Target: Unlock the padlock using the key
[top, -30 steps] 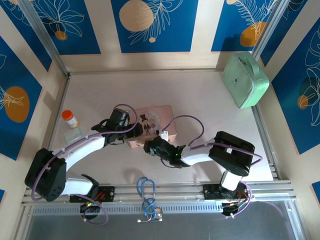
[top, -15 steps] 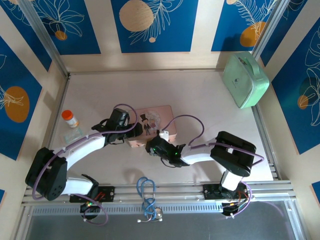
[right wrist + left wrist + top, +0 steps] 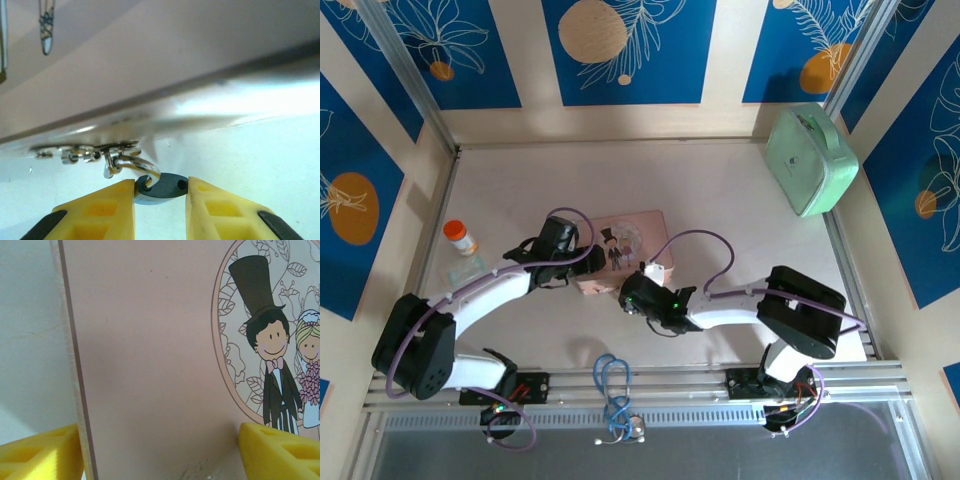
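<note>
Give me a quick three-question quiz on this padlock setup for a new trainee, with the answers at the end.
1. True or false: the fingers of the right gripper sit on either side of the padlock.
2. What is printed on the lid of the pink picture tin? A) a sailing boat B) a cartoon bride and groom C) a cat
3. Fill in the blank: at the far right corner of the table lies a mint-green ____.
Key: 1 true; 2 B; 3 case.
</note>
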Available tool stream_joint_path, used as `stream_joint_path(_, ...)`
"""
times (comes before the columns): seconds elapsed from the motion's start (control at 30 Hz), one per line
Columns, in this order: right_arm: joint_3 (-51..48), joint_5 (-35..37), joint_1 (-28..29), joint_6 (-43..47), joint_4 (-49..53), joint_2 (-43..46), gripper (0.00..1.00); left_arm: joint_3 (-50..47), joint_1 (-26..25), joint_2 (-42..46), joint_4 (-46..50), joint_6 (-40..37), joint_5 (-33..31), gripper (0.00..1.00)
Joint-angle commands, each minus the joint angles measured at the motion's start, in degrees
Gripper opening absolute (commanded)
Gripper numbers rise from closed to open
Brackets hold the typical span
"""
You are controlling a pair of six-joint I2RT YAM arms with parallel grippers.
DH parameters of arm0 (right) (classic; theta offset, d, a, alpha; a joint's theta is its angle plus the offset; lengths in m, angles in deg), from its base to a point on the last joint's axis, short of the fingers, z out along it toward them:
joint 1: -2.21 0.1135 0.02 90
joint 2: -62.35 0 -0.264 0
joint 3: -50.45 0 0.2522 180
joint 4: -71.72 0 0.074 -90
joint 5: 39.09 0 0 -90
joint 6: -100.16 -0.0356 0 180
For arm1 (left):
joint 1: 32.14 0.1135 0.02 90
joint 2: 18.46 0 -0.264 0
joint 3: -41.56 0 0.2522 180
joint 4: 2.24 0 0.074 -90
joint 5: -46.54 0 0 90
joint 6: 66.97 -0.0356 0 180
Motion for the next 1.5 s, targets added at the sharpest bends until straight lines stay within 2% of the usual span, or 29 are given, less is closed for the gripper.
stream_joint_path(0.0,-2.0,1.2,0.1,-1.5,4.7,1.8,0.27,-0.9,0.5,-1.4,-1.6,-1.0,2.1,0.77)
stream_joint_path(0.4,-7.1,-0.4,-1.7,5.3,-11.4,3.5,0.22,-1.7,0.7,-2.6,-3.1,-0.4,3.4,0.76)
stream_joint_path(0.53,-11.9,0.2,-2.3,3.7,-17.1,6.5,0.21,-2.0,0.7,-2.9,-3.6,-0.3,3.3,0.76)
stream_joint_path(0.73,-15.4,-3.0,-4.5,1.3,-26.1,5.9,0.16,-1.6,0.7,-3.9,-4.0,-0.4,3.6,0.75)
stream_joint_path(0.83,-15.9,-3.1,-5.2,0.0,-27.4,5.9,0.15,-1.7,0.7,-3.8,-4.0,-0.4,3.4,0.75)
stream_joint_path(1.0,-15.3,-3.7,-6.0,-1.2,-23.8,5.9,0.14,-2.3,0.8,-3.6,-3.9,-0.8,3.4,0.75)
stream_joint_path(1.07,-14.9,-3.1,-5.3,-0.7,-20.2,7.3,0.23,-2.3,0.9,-3.3,-3.7,-0.8,3.5,0.75)
stream_joint_path(1.13,-13.5,-1.6,-3.8,1.2,-13.2,10.2,0.36,-2.1,0.9,-2.7,-3.4,-0.7,3.7,0.75)
stream_joint_path(1.23,-12.2,-0.4,-2.5,2.8,-3.2,15.0,0.51,-2.1,1.0,-1.7,-3.3,-0.7,3.9,0.75)
stream_joint_path(1.33,-11.7,-2.3,-3.5,5.2,4.9,19.8,0.58,-1.9,1.2,-1.5,-3.3,-0.7,4.3,0.75)
stream_joint_path(1.47,-9.7,-5.3,-4.9,11.6,14.0,25.0,0.6,-1.8,1.4,-1.4,-3.6,-0.3,5.2,0.75)
